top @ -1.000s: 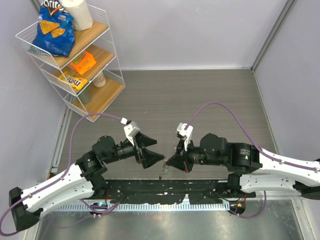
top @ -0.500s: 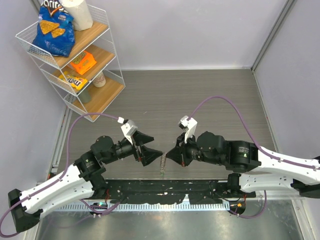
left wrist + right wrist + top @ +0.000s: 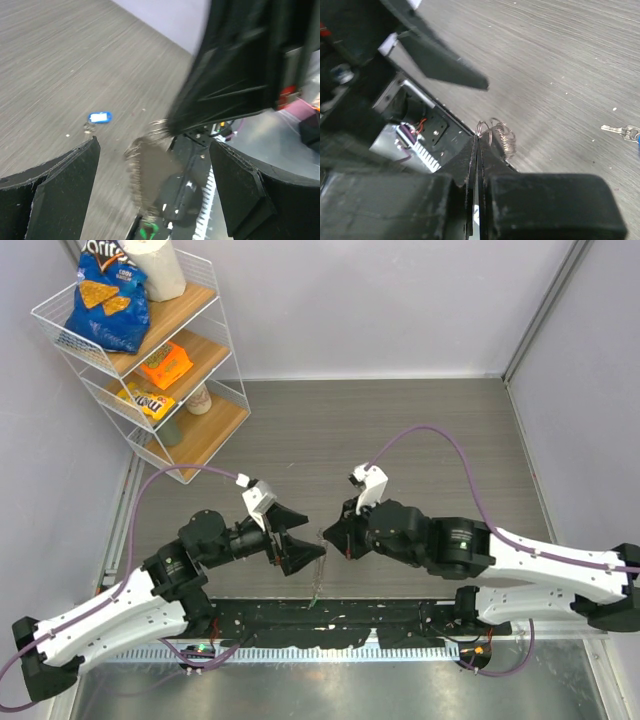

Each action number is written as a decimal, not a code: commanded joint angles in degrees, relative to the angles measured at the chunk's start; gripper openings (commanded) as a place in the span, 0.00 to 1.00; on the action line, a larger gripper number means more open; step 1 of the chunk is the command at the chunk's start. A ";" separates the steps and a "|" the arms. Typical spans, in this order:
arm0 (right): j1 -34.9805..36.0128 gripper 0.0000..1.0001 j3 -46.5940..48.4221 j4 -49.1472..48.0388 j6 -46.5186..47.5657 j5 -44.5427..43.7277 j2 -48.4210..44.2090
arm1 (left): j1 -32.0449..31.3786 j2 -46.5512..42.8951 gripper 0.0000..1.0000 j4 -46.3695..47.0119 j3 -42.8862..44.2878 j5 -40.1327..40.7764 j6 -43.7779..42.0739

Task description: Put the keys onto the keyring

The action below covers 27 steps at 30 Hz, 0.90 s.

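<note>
Right claw (image 3: 476,145): clenched. In the right wrist view both fingers meet along one narrow seam at lower centre, and the wire coils of the keyring (image 3: 497,136) are pinched at their tips.

Left claw (image 3: 153,147): released. In the left wrist view its two fingers (image 3: 65,190) stand wide apart at the lower left and lower right corners and grip nothing.

Keyring position: it hangs from the right claw tips, in the gap between the two left claw fingers. In the left wrist view it appears as a blurred grey loop at lower centre, and whether it touches either left finger cannot be told.

Green key (image 3: 147,231): a small green shape at the bottom edge of the left wrist view, below the blurred loop. It is attached to the loop.

Blue key (image 3: 99,117): it lies flat on the grey tabletop (image 3: 60,60), left of centre in the left wrist view, well apart from both claws and from the keyring. In the right wrist view its silver blade shows at the right edge.

In the top view the two claws point at each other at lower centre, tips close together
</note>
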<state>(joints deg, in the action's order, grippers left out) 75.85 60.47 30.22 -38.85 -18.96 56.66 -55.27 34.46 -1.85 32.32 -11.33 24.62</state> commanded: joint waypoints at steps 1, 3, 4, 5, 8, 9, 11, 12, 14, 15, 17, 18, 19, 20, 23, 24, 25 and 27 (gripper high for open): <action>-0.44 0.05 3.07 -5.70 -1.76 -6.35 4.06 | -0.90 -0.97 0.99 1.93 4.42 -3.43 -0.27; -0.44 0.05 3.69 -6.13 -1.41 -6.35 5.03 | -0.90 -0.71 0.99 -0.43 5.30 -2.38 -0.71; -0.36 0.05 3.87 -6.22 -1.23 -6.18 5.38 | -0.90 -0.53 0.99 -0.87 5.39 -1.94 -0.98; -0.36 0.06 3.96 -6.83 -1.05 -6.00 5.65 | -0.81 -0.44 0.99 -1.23 5.74 -1.59 -1.24; -0.27 0.05 3.69 -7.72 0.00 -6.70 4.43 | -0.90 -0.62 0.99 -2.11 6.09 -1.24 -1.51; -0.36 0.05 3.61 -7.89 0.44 -7.05 4.07 | -0.72 -0.88 0.99 -2.46 6.09 -1.15 -1.59; -0.36 0.05 3.34 -8.24 1.49 -7.49 2.84 | -0.90 -1.32 0.99 -2.90 5.92 -0.62 -1.77; -0.27 0.05 2.91 -8.59 2.54 -6.80 1.88 | -0.81 -1.67 0.99 -3.07 5.83 -0.19 -1.94; -0.36 0.06 1.85 -10.35 4.30 -5.31 0.39 | -0.81 -2.11 0.99 -3.43 5.57 0.34 -2.21; -0.36 0.05 1.59 -11.14 5.01 -4.95 -0.15 | -0.81 -2.11 0.99 -3.43 5.30 0.52 -2.04; -0.44 0.05 1.23 -10.88 7.38 -4.16 -1.46 | -0.90 -2.46 0.99 -3.43 5.04 0.00 -1.77; -0.36 0.05 1.06 -10.88 9.04 -3.11 -2.51 | -0.90 -2.64 0.99 -3.34 4.86 -0.18 -1.60; -0.36 0.05 0.97 -10.36 9.93 -1.79 -2.78 | -0.90 -2.90 0.99 -3.34 4.69 -0.44 -1.51; -0.36 0.05 0.97 -10.01 11.76 -1.09 -3.66 | -0.81 -3.34 0.99 -3.08 4.43 -0.62 -1.33; -0.44 0.05 0.71 -9.39 14.58 3.65 -4.98 | -0.90 -4.31 0.99 -2.20 3.90 -1.85 -1.16; -0.44 0.05 0.70 -9.30 16.33 5.06 -5.59 | -0.81 -4.66 0.99 -1.85 3.72 -2.29 -1.07; -0.44 0.05 0.70 -9.30 17.22 6.99 -5.86 | -0.81 -4.75 0.99 -1.32 3.63 -2.81 -1.07; -0.44 0.05 0.70 -9.04 19.50 10.50 -6.65 | -0.81 -5.01 0.99 -0.44 3.37 -3.95 -0.89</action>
<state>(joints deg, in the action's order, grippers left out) 75.44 60.84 23.81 -25.80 -16.03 51.81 -56.14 30.46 -5.61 36.05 -12.51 23.57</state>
